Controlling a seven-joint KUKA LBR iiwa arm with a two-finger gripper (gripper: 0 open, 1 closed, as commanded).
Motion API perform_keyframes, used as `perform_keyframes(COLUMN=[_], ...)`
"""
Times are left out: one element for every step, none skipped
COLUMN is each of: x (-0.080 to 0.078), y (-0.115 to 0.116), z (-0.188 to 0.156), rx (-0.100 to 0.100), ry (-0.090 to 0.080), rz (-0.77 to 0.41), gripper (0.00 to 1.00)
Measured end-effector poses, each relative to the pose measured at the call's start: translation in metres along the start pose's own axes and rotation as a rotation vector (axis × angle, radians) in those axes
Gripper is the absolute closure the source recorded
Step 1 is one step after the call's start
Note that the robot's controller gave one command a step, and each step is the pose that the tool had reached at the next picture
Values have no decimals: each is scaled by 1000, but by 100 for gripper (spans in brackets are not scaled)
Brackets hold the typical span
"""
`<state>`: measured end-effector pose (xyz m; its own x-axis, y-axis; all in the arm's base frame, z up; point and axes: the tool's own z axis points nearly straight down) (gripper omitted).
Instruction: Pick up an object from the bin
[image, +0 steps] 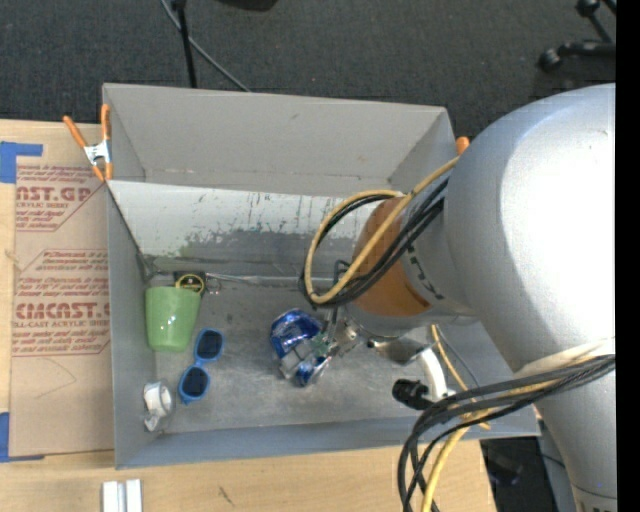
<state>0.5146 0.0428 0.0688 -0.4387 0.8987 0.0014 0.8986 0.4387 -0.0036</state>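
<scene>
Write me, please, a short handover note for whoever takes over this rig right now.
Gripper: low in the middle of the bin, right against a crumpled blue shiny thing. Whether it grips that thing cannot be seen.
Other things: a green cup lies by the left wall, blue sunglasses just beside it, and a small white thing in the near left corner.
Done: the arm is down at the blue thing.
Left: nothing is visibly lifted. Confirm the grasp, then raise the thing out of the bin.
</scene>
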Motion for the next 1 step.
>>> perform_keyframes(x=[0], y=[0], z=[0], rx=[2], ry=[-1], rz=[-2], gripper=[0])
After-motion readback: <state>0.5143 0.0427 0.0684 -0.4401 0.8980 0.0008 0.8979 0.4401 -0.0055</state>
